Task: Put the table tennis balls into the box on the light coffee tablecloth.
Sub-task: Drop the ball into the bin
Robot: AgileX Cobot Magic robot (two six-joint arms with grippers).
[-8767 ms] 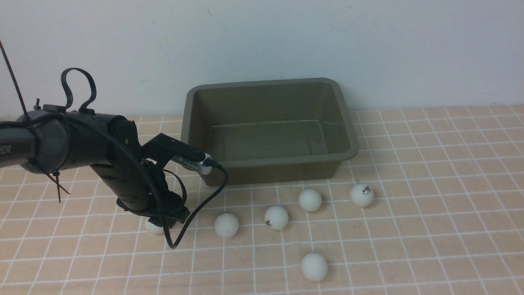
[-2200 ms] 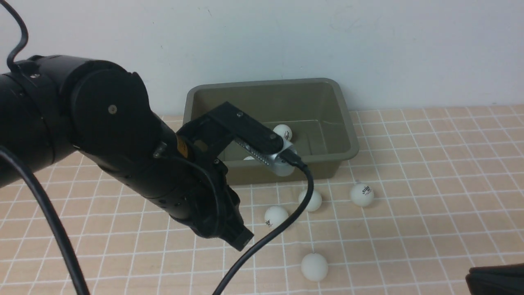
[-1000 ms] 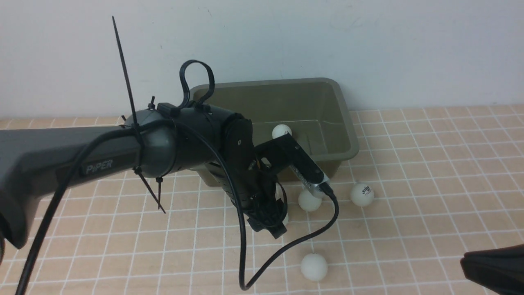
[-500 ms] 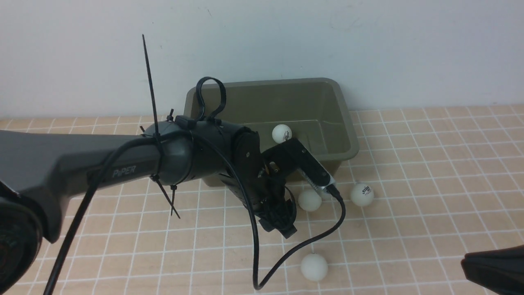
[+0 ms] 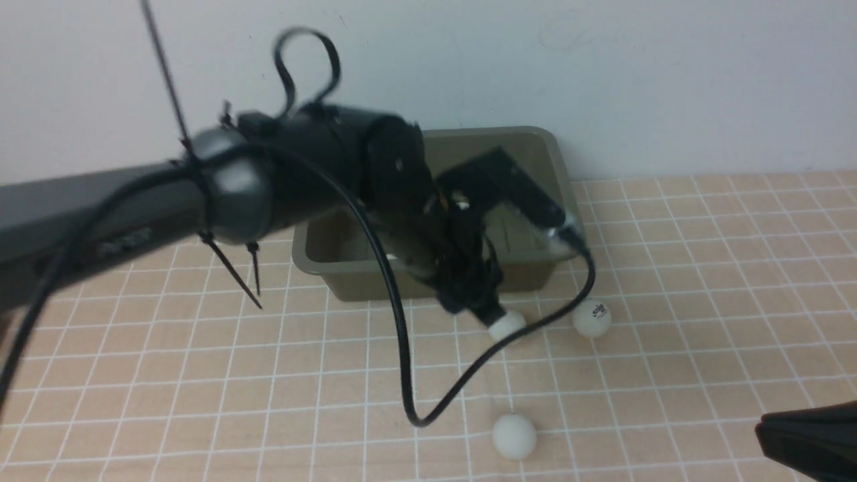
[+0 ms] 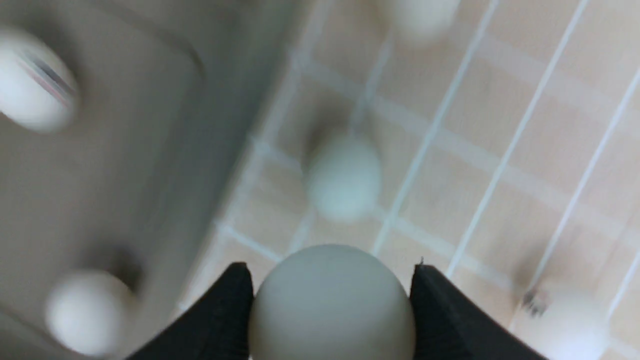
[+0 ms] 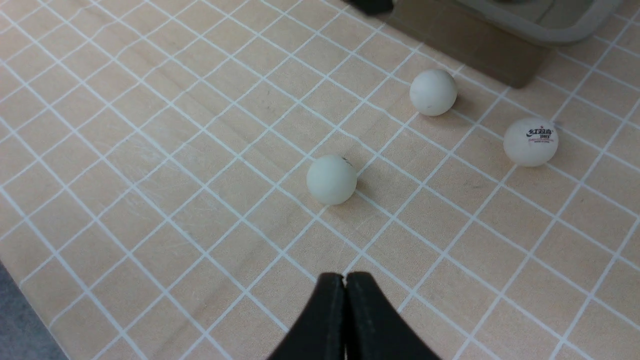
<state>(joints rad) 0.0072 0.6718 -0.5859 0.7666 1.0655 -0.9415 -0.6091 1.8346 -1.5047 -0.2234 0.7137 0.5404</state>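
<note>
My left gripper point(image 6: 330, 267) is shut on one white table tennis ball point(image 6: 331, 305), its black fingertips point(image 6: 235, 290) pressed on both sides. In the front view that gripper point(image 5: 485, 311) hangs, blurred, just in front of the olive box point(image 5: 348, 274), with the held ball hidden. Two balls point(image 6: 35, 82) point(image 6: 85, 312) lie inside the box point(image 6: 125, 165). Three balls rest on the light coffee tablecloth point(image 5: 703, 268): a middle one point(image 5: 507, 326), one with a logo point(image 5: 592, 318) and a near one point(image 5: 514, 435). My right gripper point(image 7: 344, 276) is shut and empty above the cloth.
The left arm's black cable point(image 5: 428, 408) loops down above the cloth between the box and the near ball. The right arm's dark end point(image 5: 803, 435) sits at the lower right corner. A white wall point(image 5: 602, 67) stands directly behind the box.
The left arm has risen and swung up toward the box, its jaws holding a ball. The right arm has moved down a little.
</note>
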